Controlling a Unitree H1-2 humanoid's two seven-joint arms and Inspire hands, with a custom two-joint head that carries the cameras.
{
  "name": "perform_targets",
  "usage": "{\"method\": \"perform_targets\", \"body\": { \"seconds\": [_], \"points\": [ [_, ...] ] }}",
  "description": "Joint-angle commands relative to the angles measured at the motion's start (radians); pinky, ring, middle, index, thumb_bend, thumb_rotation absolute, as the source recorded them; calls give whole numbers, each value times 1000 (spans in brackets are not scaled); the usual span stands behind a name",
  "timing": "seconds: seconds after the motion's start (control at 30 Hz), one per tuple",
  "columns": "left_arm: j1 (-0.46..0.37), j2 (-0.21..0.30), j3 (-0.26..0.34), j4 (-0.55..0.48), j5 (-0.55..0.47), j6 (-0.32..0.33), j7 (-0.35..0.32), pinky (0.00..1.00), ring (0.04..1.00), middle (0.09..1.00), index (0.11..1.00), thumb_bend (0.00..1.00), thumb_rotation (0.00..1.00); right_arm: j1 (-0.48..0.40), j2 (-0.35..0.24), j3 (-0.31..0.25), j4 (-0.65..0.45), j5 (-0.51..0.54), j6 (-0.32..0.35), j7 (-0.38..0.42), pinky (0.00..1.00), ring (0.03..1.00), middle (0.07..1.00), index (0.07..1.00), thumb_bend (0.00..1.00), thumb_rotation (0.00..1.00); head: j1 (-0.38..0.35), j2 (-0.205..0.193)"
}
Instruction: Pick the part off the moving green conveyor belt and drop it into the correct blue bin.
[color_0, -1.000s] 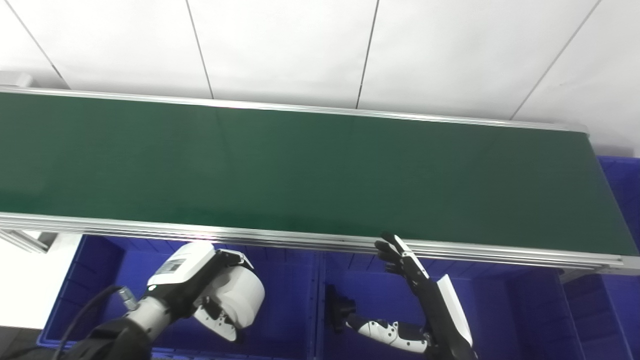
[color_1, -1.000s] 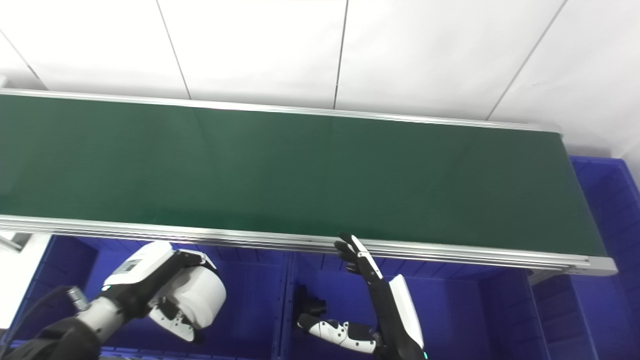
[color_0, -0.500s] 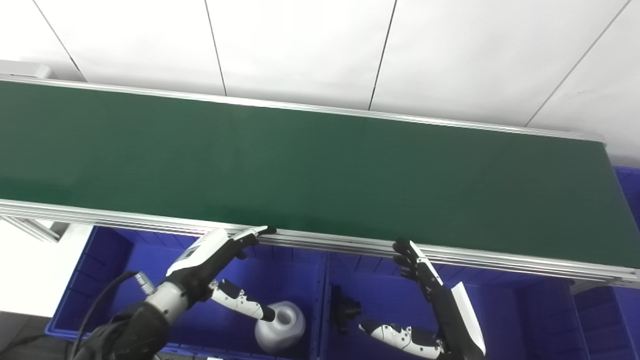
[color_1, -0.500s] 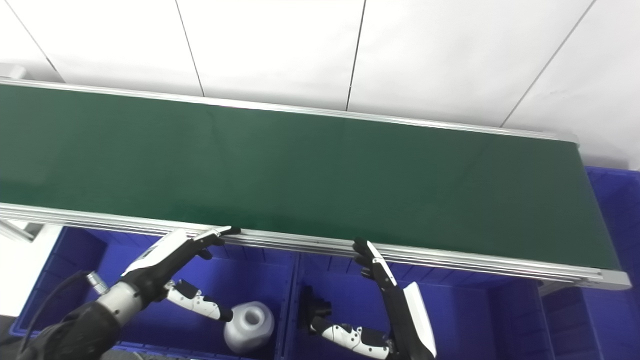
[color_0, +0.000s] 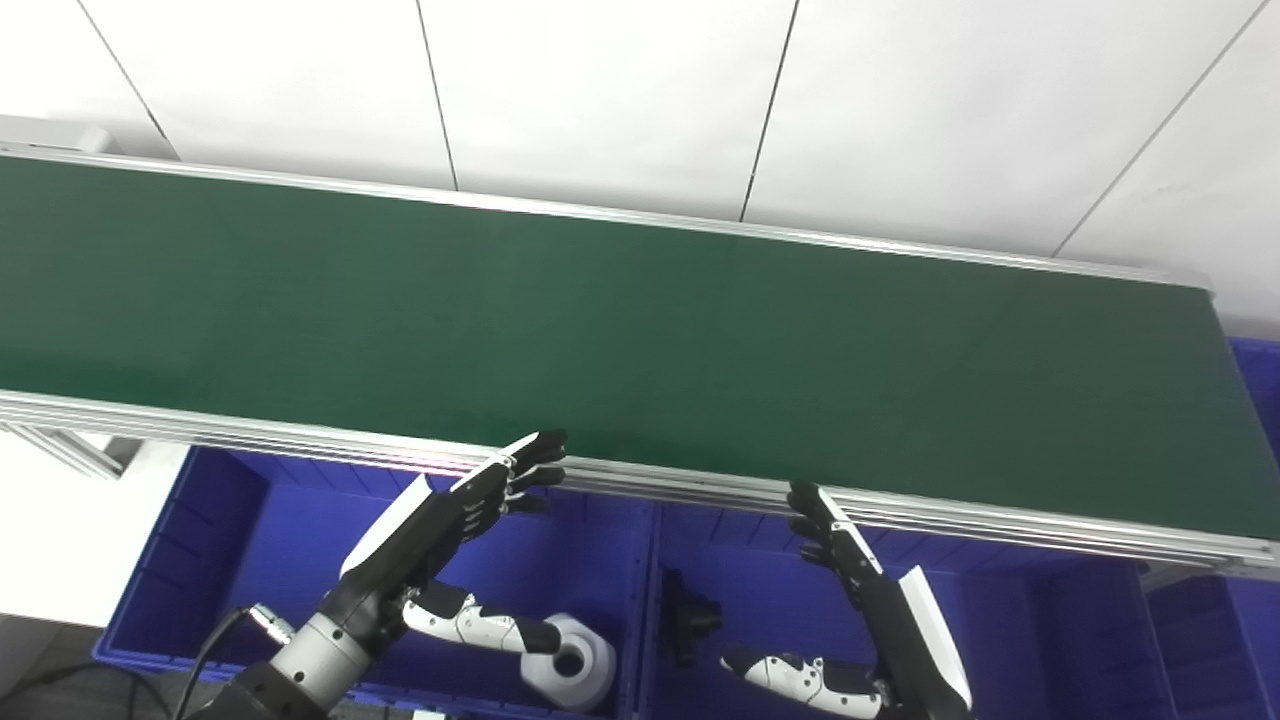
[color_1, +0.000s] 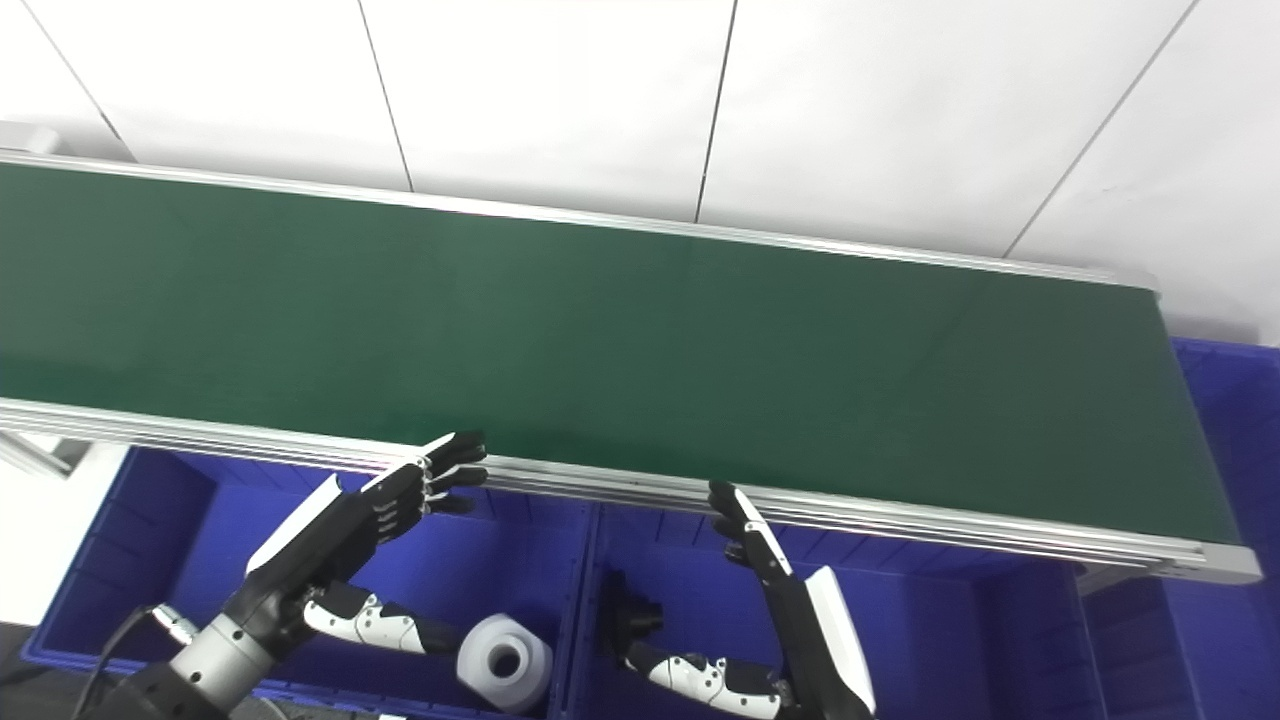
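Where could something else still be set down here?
The whole green belt, between its two silver rails, lies bare. The left blue bin is free left of the white part. The middle bin is free right of the black part.

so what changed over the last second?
Left hand let go of the white part, which now lies in the left blue bin; the hand opened and rose to the conveyor belt rail. Right hand stayed open by the rail; belt still bare.

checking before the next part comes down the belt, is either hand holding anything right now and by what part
Nothing is held. The left hand and right hand are both open near the belt's front rail; the white part lies loose in the left blue bin.
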Motion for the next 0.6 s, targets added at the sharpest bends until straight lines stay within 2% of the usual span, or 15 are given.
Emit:
{"method": "perform_targets", "body": {
  "seconds": [0.0,0.3,0.57],
  "points": [
    [-14,24,-4,-8,-8,-47,5,823,909,949,941,719,245,-4,3,6,-17,-2,-5,-2,853,897,922,948,808,224,1,1],
    [-23,38,-15,15,-8,-60,12,841,911,949,926,735,191,-4,11,19,1,-26,-10,-13,815,884,922,947,814,235,-13,-10],
    [-28,48,-18,27,7,-72,11,865,917,951,910,738,195,-7,10,28,8,-49,-18,-17,815,883,922,951,801,259,-27,-10]
  ]
}}
